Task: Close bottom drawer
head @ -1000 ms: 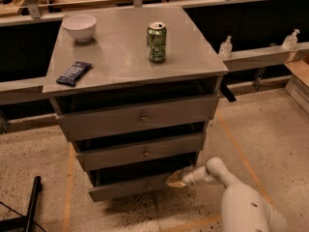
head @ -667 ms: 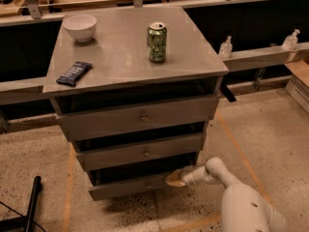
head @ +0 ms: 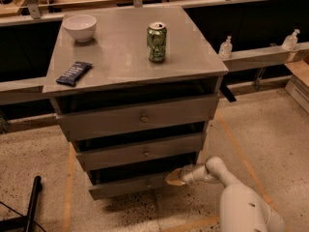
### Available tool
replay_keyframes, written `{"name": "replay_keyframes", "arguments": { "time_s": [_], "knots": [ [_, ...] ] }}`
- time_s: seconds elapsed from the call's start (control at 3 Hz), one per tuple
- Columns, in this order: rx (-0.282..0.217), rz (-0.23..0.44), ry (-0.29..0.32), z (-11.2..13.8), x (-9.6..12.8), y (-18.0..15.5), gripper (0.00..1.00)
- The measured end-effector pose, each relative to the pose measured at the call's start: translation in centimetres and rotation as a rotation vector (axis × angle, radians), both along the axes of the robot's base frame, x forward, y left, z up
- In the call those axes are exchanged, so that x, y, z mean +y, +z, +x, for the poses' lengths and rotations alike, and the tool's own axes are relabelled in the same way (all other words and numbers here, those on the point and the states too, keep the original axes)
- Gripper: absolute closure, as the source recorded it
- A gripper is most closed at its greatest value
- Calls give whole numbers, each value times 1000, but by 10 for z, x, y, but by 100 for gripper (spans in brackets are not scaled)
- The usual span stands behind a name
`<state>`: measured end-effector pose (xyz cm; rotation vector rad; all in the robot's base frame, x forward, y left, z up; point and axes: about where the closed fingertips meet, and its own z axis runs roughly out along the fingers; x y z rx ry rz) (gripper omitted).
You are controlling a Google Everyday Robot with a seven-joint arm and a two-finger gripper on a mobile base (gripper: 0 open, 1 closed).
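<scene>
The jaws are closed; the gripper (head: 175,177) is a tan tip low at the grey cabinet's (head: 130,62) right front corner. The white arm (head: 241,204) behind it is cut off by the bottom edge. The bottom drawer (head: 128,186) stands slightly out, with a dark gap above its front panel and its inside lost in shadow. The panel's right end lies just left of the gripper; whether they touch is unclear. On the cabinet top stand a green can (head: 157,42), a white bowl (head: 80,27) and a dark packet (head: 74,73).
</scene>
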<state>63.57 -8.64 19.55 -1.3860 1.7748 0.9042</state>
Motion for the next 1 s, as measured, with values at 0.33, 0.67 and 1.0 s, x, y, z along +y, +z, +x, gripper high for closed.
{"name": "replay_keyframes", "arguments": {
  "time_s": [0.33,0.67,1.0],
  "knots": [
    [-29,14,13,4,2,0,100],
    [-29,14,13,4,2,0,100],
    [-58,29,25,9,4,0,100]
  ]
}}
